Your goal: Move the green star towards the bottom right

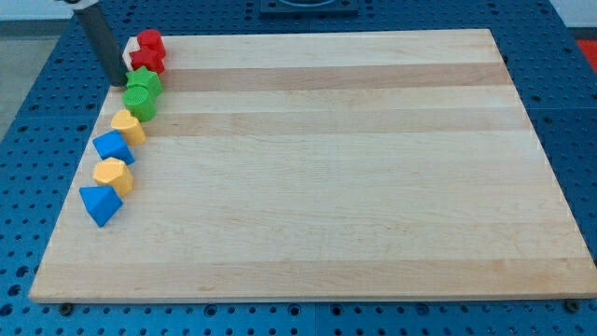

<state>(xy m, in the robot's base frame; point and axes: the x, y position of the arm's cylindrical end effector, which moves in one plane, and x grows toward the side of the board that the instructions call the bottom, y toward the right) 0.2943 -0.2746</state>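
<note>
The green star [145, 82] sits near the board's top left corner, with a second green block [142, 101] touching it just below. My tip [118, 82] is down at the board's left edge, right beside the green star on its left, close to touching it. The rod rises up and to the left out of the view's top.
Two red blocks [149, 51] sit just above the green star. Below the green pair a column runs down the left edge: yellow block [129, 126], blue block [113, 147], yellow block [112, 175], blue block [100, 205]. The wooden board [326, 168] lies on a blue perforated table.
</note>
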